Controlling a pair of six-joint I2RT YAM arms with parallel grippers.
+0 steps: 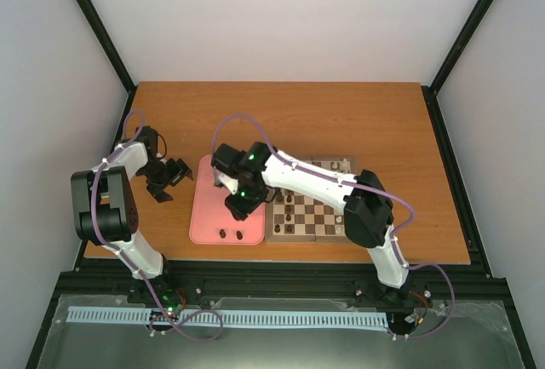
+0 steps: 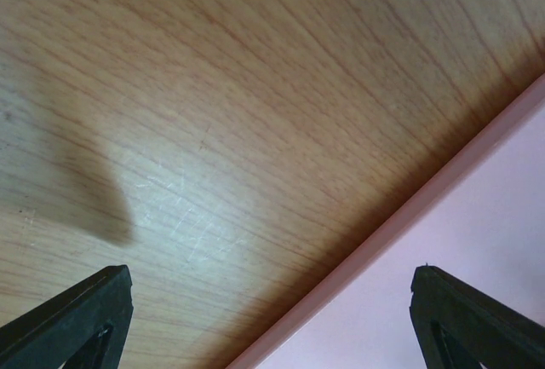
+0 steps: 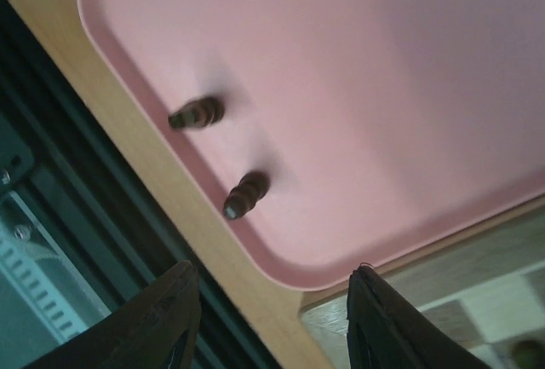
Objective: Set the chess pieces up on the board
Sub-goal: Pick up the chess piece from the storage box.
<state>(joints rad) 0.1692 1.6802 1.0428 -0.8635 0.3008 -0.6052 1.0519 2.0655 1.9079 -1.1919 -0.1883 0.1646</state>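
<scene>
- Right gripper point(image 3: 274, 273) hangs over the pink tray point(image 3: 383, 88), jaws moderately parted with nothing between them.
- Two dark chess pieces point(image 3: 197, 114) sit on the tray near its 6 o'clock edge, side by side but apart.
- Just beside the tray, at its 3 o'clock, lies the board point(image 1: 334, 216). More dark pieces stand on its squares, and the right arm partly hides it.
- Left gripper point(image 2: 271, 275) is spread wide and empty above the table point(image 2: 213, 88) at the tray's 9 o'clock rim.

pink tray point(image 1: 206, 211): 1 | board point(image 1: 328, 235): 1 | chess pieces point(image 3: 197, 114) on tray: 2
</scene>
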